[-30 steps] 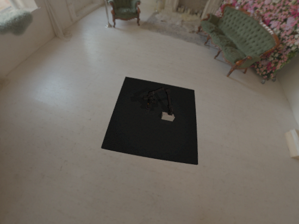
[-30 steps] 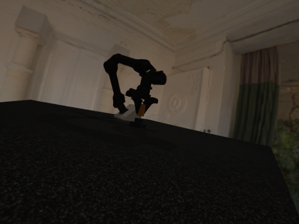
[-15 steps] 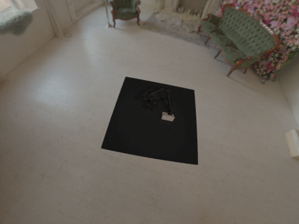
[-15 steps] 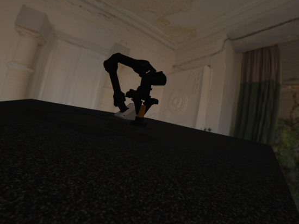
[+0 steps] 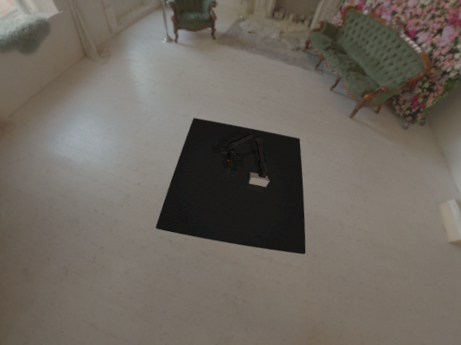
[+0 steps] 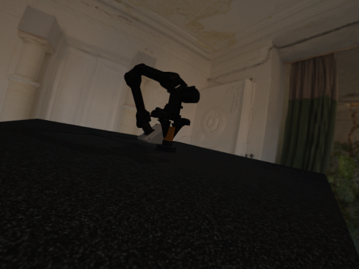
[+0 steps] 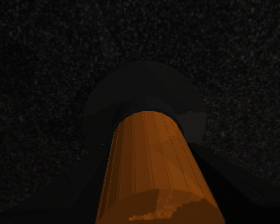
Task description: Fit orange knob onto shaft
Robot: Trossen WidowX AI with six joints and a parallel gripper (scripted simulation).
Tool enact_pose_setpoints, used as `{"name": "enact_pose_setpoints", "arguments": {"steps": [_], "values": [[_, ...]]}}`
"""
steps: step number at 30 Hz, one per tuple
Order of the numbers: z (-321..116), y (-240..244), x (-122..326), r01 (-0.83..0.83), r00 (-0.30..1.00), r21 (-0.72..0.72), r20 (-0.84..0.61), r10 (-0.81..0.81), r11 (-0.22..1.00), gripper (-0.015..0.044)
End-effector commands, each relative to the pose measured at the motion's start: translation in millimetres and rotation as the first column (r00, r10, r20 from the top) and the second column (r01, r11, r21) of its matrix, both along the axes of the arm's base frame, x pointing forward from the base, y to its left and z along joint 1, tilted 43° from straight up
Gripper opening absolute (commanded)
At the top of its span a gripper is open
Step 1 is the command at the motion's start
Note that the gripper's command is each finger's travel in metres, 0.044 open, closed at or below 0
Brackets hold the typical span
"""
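Note:
The orange knob point(image 5: 229, 161) point(image 6: 170, 132) point(image 7: 150, 165) stands upright between the fingers of my gripper point(image 6: 169, 136) point(image 7: 148, 151), which is shut on it. In the exterior view its lower end meets the top of the dark round pedestal point(image 6: 166, 149) point(image 7: 145, 77), with no gap that I can see. The wrist view looks down along the knob, with the pedestal's wide round base around and beyond its lower end. The silver shaft does not show in any view, and the knob's hole and its flat side are hidden. The knob is tiny and dark in the top view.
A black mat point(image 5: 230, 219) point(image 6: 163, 210) lies under the pedestal and the arm. The arm's light base block point(image 5: 259, 181) point(image 6: 153, 138) stands near the pedestal. The arm arches over from the base block to the knob. Room furniture stands far beyond the mat.

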State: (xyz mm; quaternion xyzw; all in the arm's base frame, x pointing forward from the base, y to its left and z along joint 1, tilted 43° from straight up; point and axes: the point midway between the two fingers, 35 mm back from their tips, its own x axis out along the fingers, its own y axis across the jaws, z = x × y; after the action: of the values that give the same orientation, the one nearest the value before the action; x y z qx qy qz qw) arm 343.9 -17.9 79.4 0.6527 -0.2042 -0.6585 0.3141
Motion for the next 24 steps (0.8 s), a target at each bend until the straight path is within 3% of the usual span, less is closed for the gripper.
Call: {"name": "enact_pose_setpoints", "arguments": {"steps": [1,10,16,24], "values": [[0.3,0.3,0.2,-0.002,1.0,0.0,-0.001,0.002,1.0,0.021],[0.3,0.3,0.2,-0.002,1.0,0.0,-0.001,0.002,1.0,0.044],[6.4,6.7,1.2,-0.002,1.0,0.002,-0.001,0.002,1.0,0.044],[69.6,65.9,-4.8,0.0,1.0,0.003,-0.002,0.0,1.0,0.044]]}}
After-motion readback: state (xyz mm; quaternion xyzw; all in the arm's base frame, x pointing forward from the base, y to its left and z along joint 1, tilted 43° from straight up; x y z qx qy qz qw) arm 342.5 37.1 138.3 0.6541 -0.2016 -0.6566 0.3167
